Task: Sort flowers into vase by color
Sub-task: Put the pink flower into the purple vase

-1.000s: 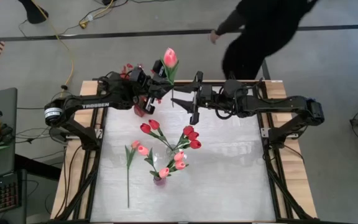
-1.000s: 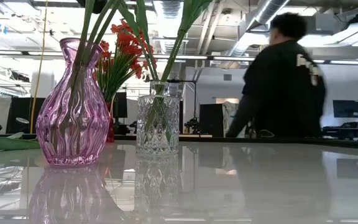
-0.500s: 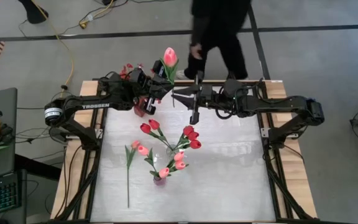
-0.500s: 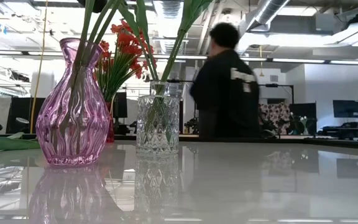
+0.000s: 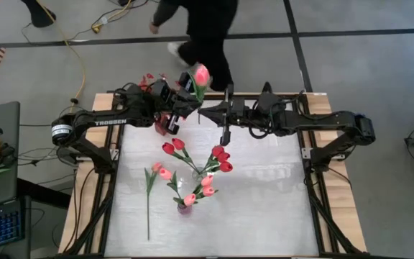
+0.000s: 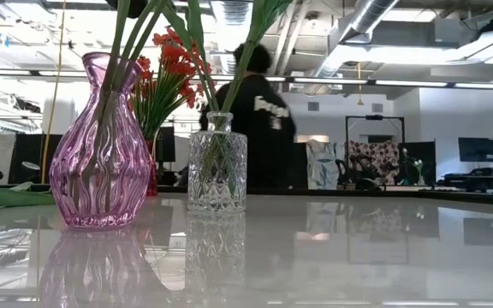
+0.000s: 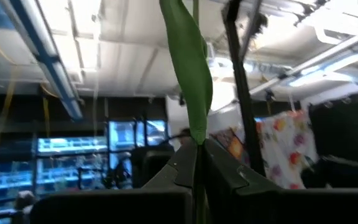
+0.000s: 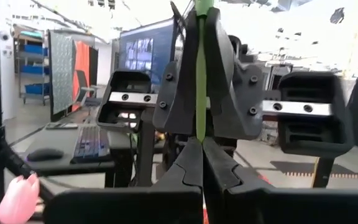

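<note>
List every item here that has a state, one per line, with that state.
left gripper: shut on the pink tulip's stem.
right gripper: shut on the same stem.
pink tulip: held off the table at its far edge, between both grippers.
purple vase: upright, holds pink tulips.
clear vase: upright, holds red tulips.
loose pink tulip: lying flat on the table.

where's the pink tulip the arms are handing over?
High view: the pink tulip is held above the table's far edge, stem pinched by both the left claw and the right claw.
</note>
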`<action>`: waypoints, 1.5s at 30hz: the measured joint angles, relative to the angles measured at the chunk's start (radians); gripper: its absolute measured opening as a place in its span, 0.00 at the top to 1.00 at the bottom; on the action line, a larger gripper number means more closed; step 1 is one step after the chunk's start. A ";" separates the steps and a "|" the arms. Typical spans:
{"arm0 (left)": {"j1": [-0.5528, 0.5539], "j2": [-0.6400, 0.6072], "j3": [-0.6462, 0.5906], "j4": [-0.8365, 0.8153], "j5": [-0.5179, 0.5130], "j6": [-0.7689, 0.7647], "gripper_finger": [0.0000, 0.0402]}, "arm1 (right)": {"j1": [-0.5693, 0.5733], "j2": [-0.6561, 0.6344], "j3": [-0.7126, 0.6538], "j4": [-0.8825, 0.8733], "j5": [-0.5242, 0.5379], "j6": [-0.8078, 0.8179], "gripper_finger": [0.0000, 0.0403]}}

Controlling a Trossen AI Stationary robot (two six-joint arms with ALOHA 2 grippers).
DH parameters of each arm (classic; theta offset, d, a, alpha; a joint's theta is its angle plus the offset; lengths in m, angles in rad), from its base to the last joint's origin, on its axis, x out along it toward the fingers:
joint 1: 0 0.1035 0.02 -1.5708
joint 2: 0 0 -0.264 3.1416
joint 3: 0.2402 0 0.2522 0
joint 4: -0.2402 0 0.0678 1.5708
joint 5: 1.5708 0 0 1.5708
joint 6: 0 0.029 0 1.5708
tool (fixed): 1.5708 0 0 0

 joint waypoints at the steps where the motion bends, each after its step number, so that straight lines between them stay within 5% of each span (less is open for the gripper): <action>1: 0.003 0.000 0.000 -0.013 0.022 0.003 0.99 | 0.000 0.000 0.000 -0.012 -0.001 0.000 0.95; 12: 0.075 -0.006 0.000 -0.148 0.233 -0.112 0.78 | 0.001 -0.037 0.000 -0.214 0.001 0.032 0.96; 19: 0.124 -0.009 0.000 -0.157 0.340 -0.186 0.74 | 0.002 -0.063 -0.001 -0.260 0.007 0.052 0.96; 45: 0.091 -0.009 0.000 -0.448 0.244 0.154 0.80 | 0.002 -0.076 0.000 -0.371 0.089 0.118 0.96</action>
